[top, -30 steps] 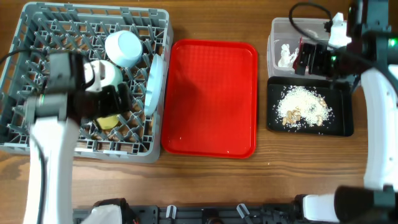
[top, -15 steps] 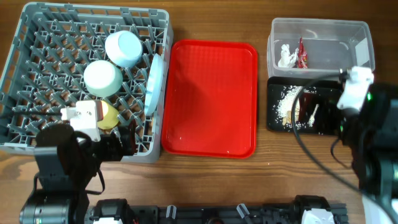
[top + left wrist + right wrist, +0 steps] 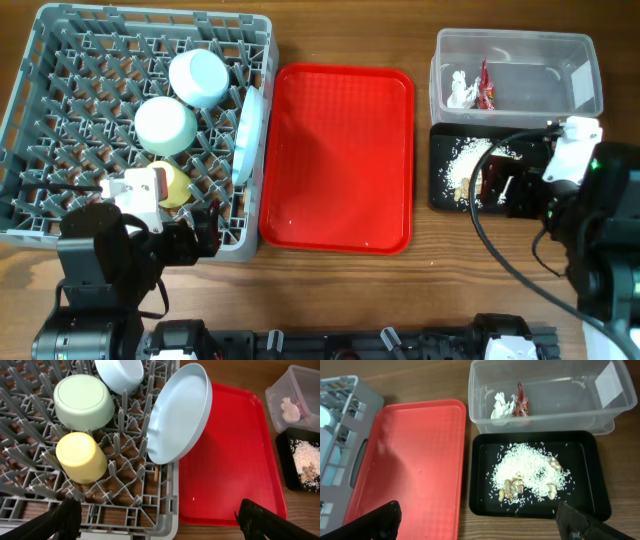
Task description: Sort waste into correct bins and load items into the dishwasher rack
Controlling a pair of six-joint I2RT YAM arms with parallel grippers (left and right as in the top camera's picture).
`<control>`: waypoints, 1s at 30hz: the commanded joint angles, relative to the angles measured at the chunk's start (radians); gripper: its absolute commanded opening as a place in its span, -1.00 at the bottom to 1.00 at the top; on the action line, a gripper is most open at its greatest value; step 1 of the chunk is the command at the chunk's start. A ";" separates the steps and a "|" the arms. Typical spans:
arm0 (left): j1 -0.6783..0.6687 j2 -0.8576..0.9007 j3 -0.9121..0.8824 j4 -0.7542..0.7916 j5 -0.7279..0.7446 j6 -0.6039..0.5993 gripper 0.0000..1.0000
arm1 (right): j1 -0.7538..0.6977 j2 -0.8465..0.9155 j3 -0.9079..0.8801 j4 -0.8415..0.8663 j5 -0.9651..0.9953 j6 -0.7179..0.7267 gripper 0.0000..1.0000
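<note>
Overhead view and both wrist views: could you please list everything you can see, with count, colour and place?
dishwasher rack: one, grey, table's left
plate: one, pale blue, on edge at the rack's right side
bowls: two, pale-blue bowl and light-green bowl, upside down in the rack
cup: one, yellow, in the rack
red tray: one, centre
clear tub: one, far right
tissue: one, white, in the tub
wrapper: one, red-and-white, in the tub
black tray: one, in front of the tub
crumbs: a pile, pale, in the black tray
table: one, brown wood
left pincer: open
right pincer: open
</note>
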 commanded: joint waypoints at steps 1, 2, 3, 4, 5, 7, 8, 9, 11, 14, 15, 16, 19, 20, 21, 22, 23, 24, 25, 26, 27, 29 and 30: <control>-0.005 -0.002 -0.009 -0.002 -0.006 0.019 1.00 | -0.001 0.023 -0.008 -0.007 0.019 -0.021 1.00; -0.005 -0.002 -0.009 -0.002 -0.006 0.019 1.00 | -0.001 0.017 -0.008 -0.026 0.018 -0.020 0.99; -0.005 -0.002 -0.009 -0.002 -0.006 0.019 1.00 | -0.001 0.013 -0.009 -0.032 0.018 -0.020 0.99; -0.005 -0.002 -0.009 -0.002 -0.006 0.019 1.00 | -0.001 0.004 -0.010 -0.021 0.018 -0.027 1.00; -0.005 -0.002 -0.009 -0.002 -0.006 0.019 1.00 | -0.001 -0.002 -0.011 -0.010 0.013 -0.039 1.00; -0.005 -0.002 -0.009 -0.002 -0.006 0.019 1.00 | -0.001 -0.036 -0.031 0.052 -0.012 -0.096 1.00; -0.005 -0.002 -0.009 -0.002 -0.006 0.019 1.00 | -0.001 -0.061 -0.051 0.099 -0.024 -0.121 1.00; -0.005 -0.002 -0.009 -0.002 -0.006 0.019 1.00 | -0.001 -0.093 -0.079 0.153 -0.032 -0.140 1.00; -0.005 -0.002 -0.009 -0.002 -0.006 0.019 1.00 | -0.001 -0.176 -0.154 0.256 -0.031 -0.144 1.00; -0.005 -0.002 -0.009 -0.002 -0.006 0.019 1.00 | -0.001 -0.298 -0.276 0.388 -0.031 -0.143 1.00; -0.005 -0.002 -0.009 -0.002 -0.006 0.019 1.00 | -0.001 -0.335 -0.317 0.432 -0.031 -0.144 1.00; -0.005 -0.002 -0.009 -0.002 -0.006 0.019 1.00 | -0.001 -0.372 -0.362 0.479 -0.032 -0.145 1.00; -0.005 -0.002 -0.009 -0.002 -0.006 0.019 1.00 | 0.000 -0.478 -0.495 0.610 -0.032 -0.145 1.00; -0.005 -0.002 -0.009 -0.002 -0.006 0.019 1.00 | 0.003 -0.514 -0.541 0.655 -0.032 -0.144 1.00; -0.005 -0.002 -0.009 -0.002 -0.006 0.019 1.00 | 0.005 -0.540 -0.575 0.688 -0.032 -0.144 1.00; -0.005 -0.002 -0.009 -0.002 -0.006 0.019 1.00 | 0.007 -0.575 -0.619 0.733 -0.034 -0.144 1.00; -0.005 -0.002 -0.009 -0.002 -0.006 0.019 1.00 | 0.008 -0.608 -0.663 0.778 -0.040 -0.144 1.00; -0.005 -0.002 -0.009 -0.002 -0.006 0.019 1.00 | 0.008 -0.648 -0.716 0.834 -0.051 -0.144 1.00; -0.005 -0.002 -0.009 -0.002 -0.006 0.019 1.00 | 0.008 -0.678 -0.758 0.877 -0.057 -0.144 1.00; -0.005 -0.002 -0.009 -0.002 -0.006 0.019 1.00 | 0.008 -0.705 -0.796 0.913 -0.059 -0.143 1.00; -0.005 -0.002 -0.009 -0.002 -0.006 0.019 1.00 | 0.008 -0.725 -0.824 0.938 -0.059 -0.142 1.00; -0.005 -0.002 -0.009 -0.002 -0.006 0.019 1.00 | 0.008 -0.777 -0.897 1.006 -0.058 -0.141 1.00; -0.005 -0.002 -0.009 -0.002 -0.006 0.019 1.00 | 0.008 -0.792 -0.918 1.027 -0.056 -0.141 1.00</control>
